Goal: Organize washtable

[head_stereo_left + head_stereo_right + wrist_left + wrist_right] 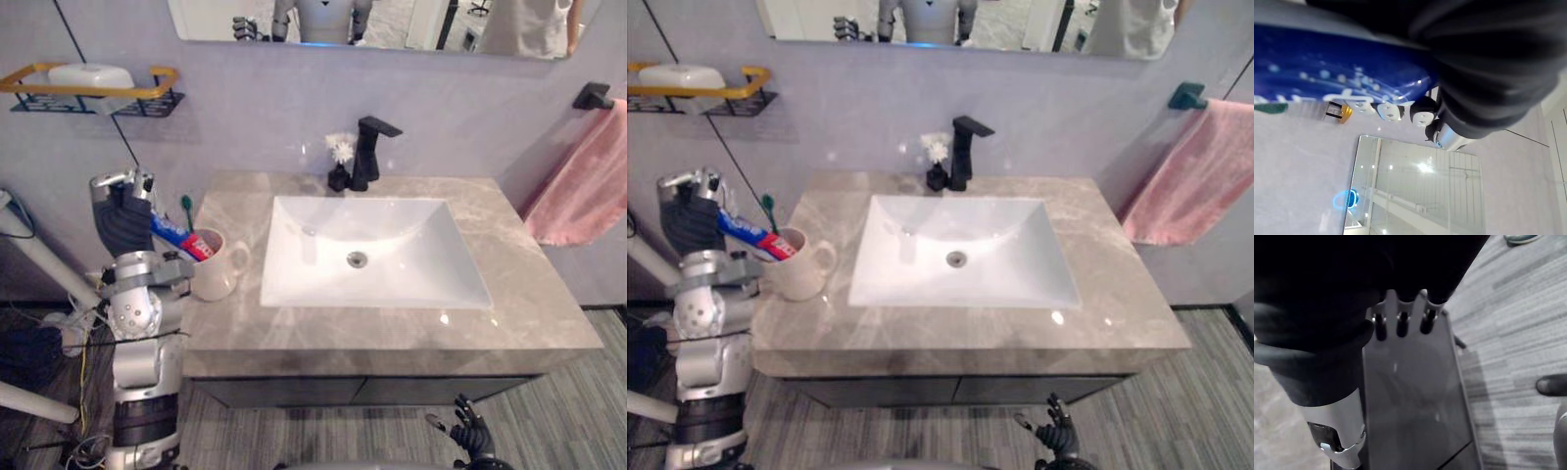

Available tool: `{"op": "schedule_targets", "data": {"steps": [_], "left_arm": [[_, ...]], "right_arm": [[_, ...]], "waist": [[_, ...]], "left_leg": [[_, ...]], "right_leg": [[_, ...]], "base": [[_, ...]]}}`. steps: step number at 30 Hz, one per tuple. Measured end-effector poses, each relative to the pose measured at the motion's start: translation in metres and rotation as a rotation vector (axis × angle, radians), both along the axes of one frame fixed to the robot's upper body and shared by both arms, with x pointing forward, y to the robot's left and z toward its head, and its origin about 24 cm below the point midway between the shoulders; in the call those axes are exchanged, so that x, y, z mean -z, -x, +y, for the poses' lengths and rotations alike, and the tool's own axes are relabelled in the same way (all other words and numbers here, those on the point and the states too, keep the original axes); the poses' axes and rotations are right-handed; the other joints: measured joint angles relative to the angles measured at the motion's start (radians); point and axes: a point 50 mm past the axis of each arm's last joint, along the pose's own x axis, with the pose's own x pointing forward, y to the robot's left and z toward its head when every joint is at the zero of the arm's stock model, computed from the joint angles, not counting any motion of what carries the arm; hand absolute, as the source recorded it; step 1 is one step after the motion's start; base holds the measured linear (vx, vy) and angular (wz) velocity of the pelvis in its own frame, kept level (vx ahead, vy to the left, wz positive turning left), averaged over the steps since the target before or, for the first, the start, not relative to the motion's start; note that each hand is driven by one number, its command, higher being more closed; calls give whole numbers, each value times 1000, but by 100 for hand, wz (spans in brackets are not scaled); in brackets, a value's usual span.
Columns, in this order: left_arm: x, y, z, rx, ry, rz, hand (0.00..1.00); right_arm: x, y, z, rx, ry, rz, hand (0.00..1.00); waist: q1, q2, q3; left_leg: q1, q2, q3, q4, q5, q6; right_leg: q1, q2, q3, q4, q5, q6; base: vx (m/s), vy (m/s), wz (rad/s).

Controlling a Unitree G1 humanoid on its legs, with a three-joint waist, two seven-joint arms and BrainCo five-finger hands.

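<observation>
A cream mug (216, 266) stands on the left end of the grey marble washtable (549, 313). A green-headed toothbrush (186, 206) stands in it. A blue and red toothpaste tube (181, 238) slants with its red end in the mug's mouth. My left hand (122, 211) is just left of the mug, raised, its fingers curled round the tube's blue end (1327, 63). My right hand (470, 431) hangs low in front of the dark cabinet (1410, 396), fingers (1400, 323) straight and holding nothing.
A white sink (294, 264) fills the middle of the top. A black faucet (367, 152) and a small vase with a white flower (340, 162) stand behind it. A wall shelf with soap (93, 88) hangs upper left. A pink towel (583, 186) hangs at the right.
</observation>
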Motion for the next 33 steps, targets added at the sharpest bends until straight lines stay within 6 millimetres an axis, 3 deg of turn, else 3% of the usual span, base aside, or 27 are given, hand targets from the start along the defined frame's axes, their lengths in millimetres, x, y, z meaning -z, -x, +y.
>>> {"op": "schedule_targets", "data": {"steps": [16,19,23,26,33], "left_arm": [[-14,-3,-5,11,-12,-59,0],[-30,6,-10,15,-49,-135,0],[-43,38,-10,-12,-83,-260,0],[-30,62,1,-98,-39,-253,0],[16,91,19,-234,117,-79,0]], "right_arm": [[-6,0,3,-14,12,-22,0],[-7,0,3,-14,13,-26,0],[-12,-5,0,-11,26,-57,0],[-12,-4,-1,-2,28,-54,0],[-13,-6,-3,20,21,-67,0]], "waist": [[-1,25,6],[2,25,6],[3,33,8],[26,43,9],[56,44,10]], "left_leg": [[-2,0,-1,0,1,0],[-2,0,-5,0,1,0],[-6,0,-8,-3,0,0],[-6,0,-11,-6,0,0],[-5,0,-29,-7,1,-1]], "right_leg": [[-3,0,0,-1,0,0],[-2,0,-1,-1,0,0],[2,0,-1,-1,0,-1],[3,0,-3,-1,0,-1],[21,-2,-35,-1,-2,-3]], "base": [[-7,-4,0],[0,0,0],[0,0,0],[0,0,0],[-15,-9,13]]}}
